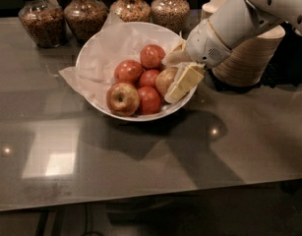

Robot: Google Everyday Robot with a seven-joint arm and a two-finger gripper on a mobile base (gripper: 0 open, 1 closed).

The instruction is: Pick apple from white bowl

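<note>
Table (140,166) holds white bowl (140,117), jars (86,16); hand (168,80) at bowl.
</note>
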